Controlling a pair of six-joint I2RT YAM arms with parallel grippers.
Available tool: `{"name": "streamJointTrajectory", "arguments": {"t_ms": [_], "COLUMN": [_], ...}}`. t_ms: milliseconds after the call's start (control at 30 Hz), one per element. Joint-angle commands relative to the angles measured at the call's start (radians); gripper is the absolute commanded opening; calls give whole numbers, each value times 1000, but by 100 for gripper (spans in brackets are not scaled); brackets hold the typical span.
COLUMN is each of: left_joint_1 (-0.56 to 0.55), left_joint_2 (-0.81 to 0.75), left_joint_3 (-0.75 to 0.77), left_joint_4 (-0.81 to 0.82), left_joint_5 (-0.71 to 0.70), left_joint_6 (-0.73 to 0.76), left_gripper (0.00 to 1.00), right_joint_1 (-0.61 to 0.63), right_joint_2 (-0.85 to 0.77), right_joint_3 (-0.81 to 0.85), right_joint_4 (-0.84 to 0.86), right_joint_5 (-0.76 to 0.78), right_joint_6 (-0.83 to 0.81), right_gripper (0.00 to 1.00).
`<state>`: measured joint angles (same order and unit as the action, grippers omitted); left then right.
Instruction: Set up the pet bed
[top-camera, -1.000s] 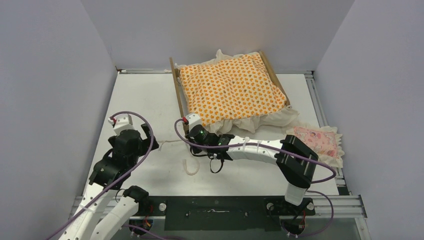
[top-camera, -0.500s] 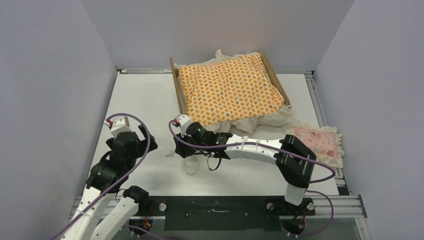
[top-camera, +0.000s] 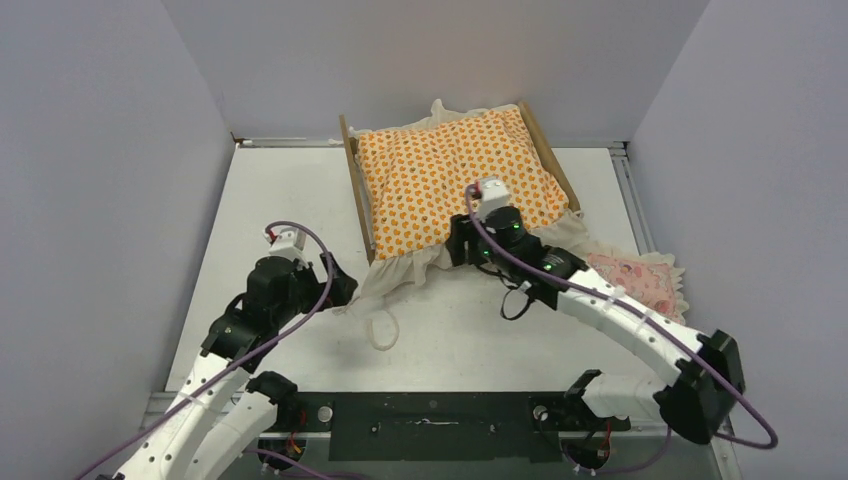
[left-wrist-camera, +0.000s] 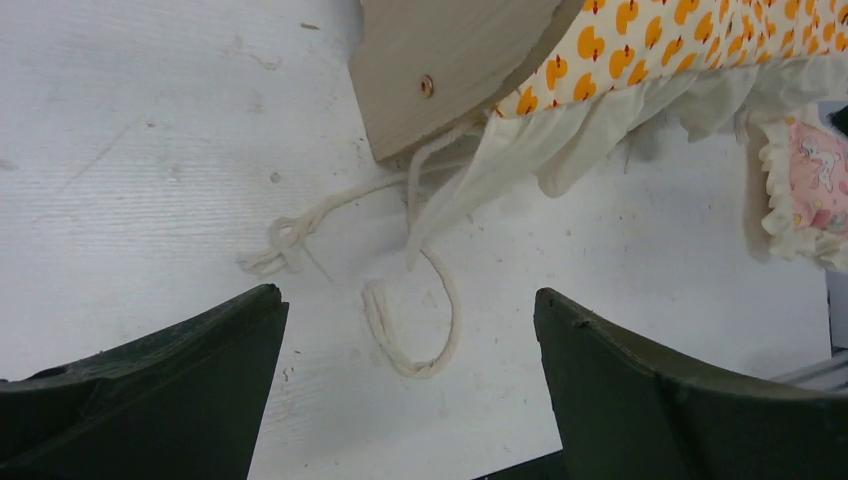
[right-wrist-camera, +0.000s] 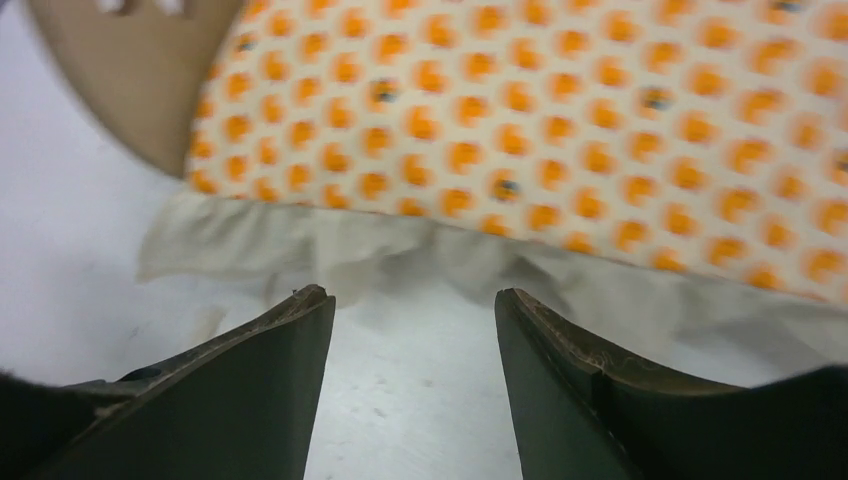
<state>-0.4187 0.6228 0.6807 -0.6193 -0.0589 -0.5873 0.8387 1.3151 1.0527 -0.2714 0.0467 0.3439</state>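
Pet bed (top-camera: 357, 195) is lying under the orange mattress (top-camera: 450, 180), cradling it | my left gripper (top-camera: 338, 285) is hovering off the mattress's near-left corner; jaws standing wide, gripping nothing | my right gripper (top-camera: 462, 246) is hanging at the mattress's near ruffle; jaws parted, empty

An orange-patterned mattress (top-camera: 455, 185) lay in the upper centre of the top view. Its cream ruffle (top-camera: 400, 272) spilled onto the white table (top-camera: 290, 190) along its lower edge. A small pink frilled pillow (top-camera: 640, 283) sat at the right, just beside the ruffle. A pale cord (top-camera: 382, 330) lay looped on the table below the mattress's lower left corner. Plain grey walls (top-camera: 100, 150) enclosed the scene.
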Motion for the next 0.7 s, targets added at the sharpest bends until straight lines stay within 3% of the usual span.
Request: {"name": "streamJointTrajectory", "arguments": {"t_ms": [0, 133, 267, 367, 467, 567, 667], "left_joint_1": [-20, -57, -153, -208, -212, -210, -209], "left_joint_2": [17, 57, 135, 193, 197, 155, 105], "left_joint_3": [-59, -93, -107, -72, -38, -13, 6], "left_joint_4": [210, 317, 390, 377, 341, 288, 220], "left_joint_5": [124, 108, -5, -97, -148, -180, -210], "left_joint_6": [-18, 3, 42, 52, 47, 74, 122], "left_gripper": [93, 93, 93, 92, 91, 92, 94], "right_joint_1": [-191, -315, -377, -417, -448, -505, -593], "right_joint_2": [-192, -307, -253, -217, -261, -315, -347], "right_joint_3": [-225, -420, -495, -418, -346, -270, -234], "right_joint_4": [-25, 171, 355, 247, 97, -48, -166], "right_joint_5": [89, -16, -155, -62, 140, 313, 422], "right_joint_6": [8, -70, -129, -83, -42, -3, 34], "right_gripper": [62, 66, 63, 60, 63, 77, 84]}}
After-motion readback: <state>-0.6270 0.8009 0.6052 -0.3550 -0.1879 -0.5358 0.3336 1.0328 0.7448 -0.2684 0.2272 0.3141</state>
